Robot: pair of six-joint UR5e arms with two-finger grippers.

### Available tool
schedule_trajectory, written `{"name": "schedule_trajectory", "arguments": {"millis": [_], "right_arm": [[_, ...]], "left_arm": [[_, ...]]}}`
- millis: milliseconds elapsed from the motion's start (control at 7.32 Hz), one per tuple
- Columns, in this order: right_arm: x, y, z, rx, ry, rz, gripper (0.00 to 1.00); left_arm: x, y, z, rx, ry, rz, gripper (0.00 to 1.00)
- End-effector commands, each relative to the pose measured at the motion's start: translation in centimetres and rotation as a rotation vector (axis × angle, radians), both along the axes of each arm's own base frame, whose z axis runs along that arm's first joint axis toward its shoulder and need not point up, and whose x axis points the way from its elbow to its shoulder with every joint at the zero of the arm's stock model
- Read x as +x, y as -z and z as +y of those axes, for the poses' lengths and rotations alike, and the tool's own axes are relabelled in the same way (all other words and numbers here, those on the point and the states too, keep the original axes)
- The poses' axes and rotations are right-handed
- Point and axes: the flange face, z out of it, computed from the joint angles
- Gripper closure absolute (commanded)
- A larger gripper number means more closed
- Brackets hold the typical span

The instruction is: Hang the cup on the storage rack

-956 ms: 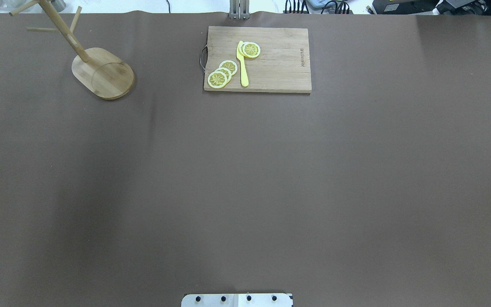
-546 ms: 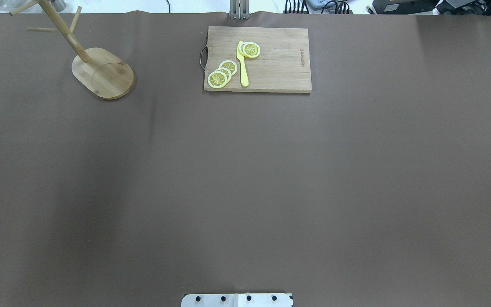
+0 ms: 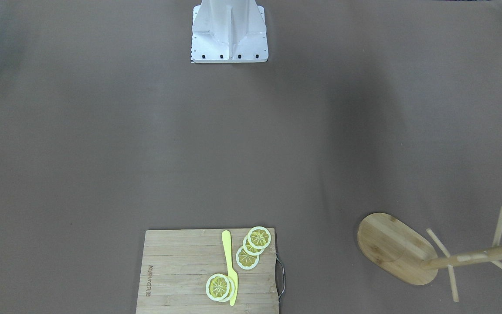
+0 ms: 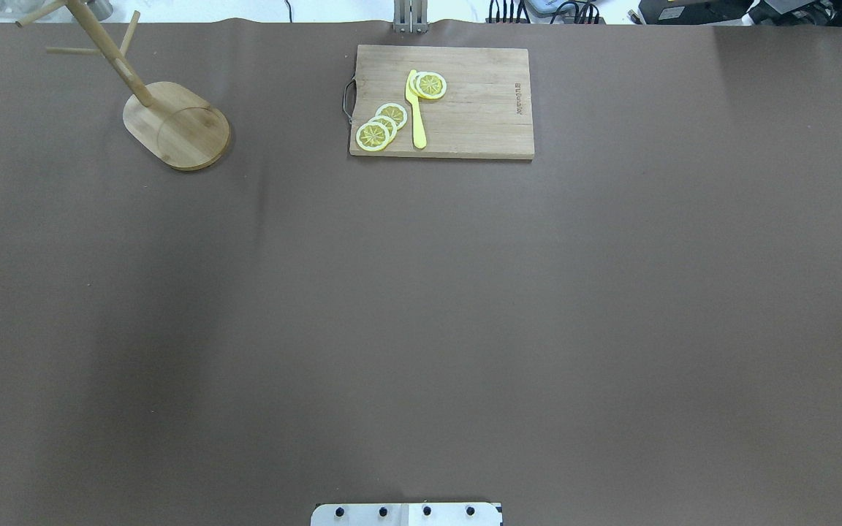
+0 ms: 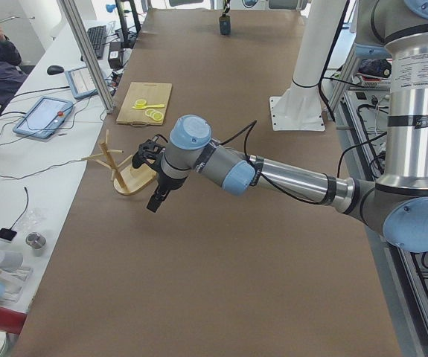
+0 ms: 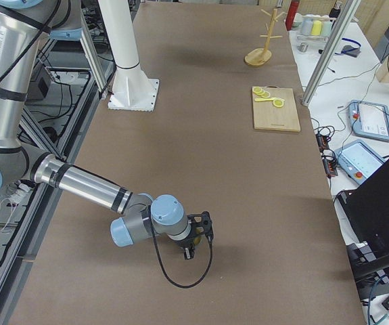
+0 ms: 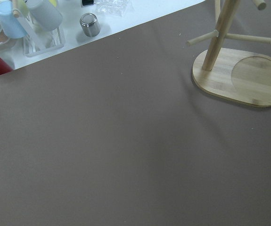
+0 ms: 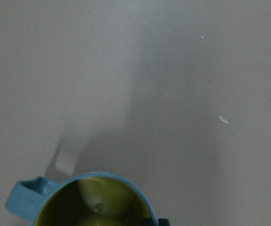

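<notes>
1. Right wrist-mounted view shows the slate-blue, yellow-green-lined cup (image 8: 93, 202) close by the right gripper (image 6: 193, 245).
2. The light bamboo storage rack (image 4: 176, 124) stands well apart, near the left gripper (image 5: 156, 201).
3. The left gripper is open; the right gripper is closing.

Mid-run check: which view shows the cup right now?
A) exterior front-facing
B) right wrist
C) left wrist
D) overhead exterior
B: the cup, blue with a yellow-green inside, shows at the bottom edge of the right wrist view. The left wrist view shows the storage rack, with no cup on it.
</notes>
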Motion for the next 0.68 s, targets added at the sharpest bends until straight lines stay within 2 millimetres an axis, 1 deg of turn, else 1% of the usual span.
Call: {"name": "schedule_trajectory", "arguments": {"millis": [0, 137, 273, 410, 546], "right_arm": [[-0.1, 1.7, -0.8, 0.038, 0.008, -0.012, 1.0], [-0.4, 4.3, -1.8, 0.066, 0.007, -0.042, 1.0], [-0.7, 6.7, -4.0, 0.059, -0.001, -0.072, 1.0], [-0.9, 8.5, -6.1, 0.035, -0.022, -0.088, 1.0], [-1.0, 9.0, -6.8, 0.032, -0.031, -0.094, 1.0]], "left_arm": [[0.1, -0.1, 0.0, -0.002, 0.0, 0.001, 0.0], [0.1, -0.2, 0.0, -0.005, -0.001, 0.002, 0.0], [0.1, -0.2, 0.0, -0.005, -0.002, 0.003, 0.0], [0.1, -0.3, 0.0, -0.01, -0.002, 0.005, 0.0], [0.1, -0.3, 0.0, -0.008, -0.002, 0.005, 0.0]]}}
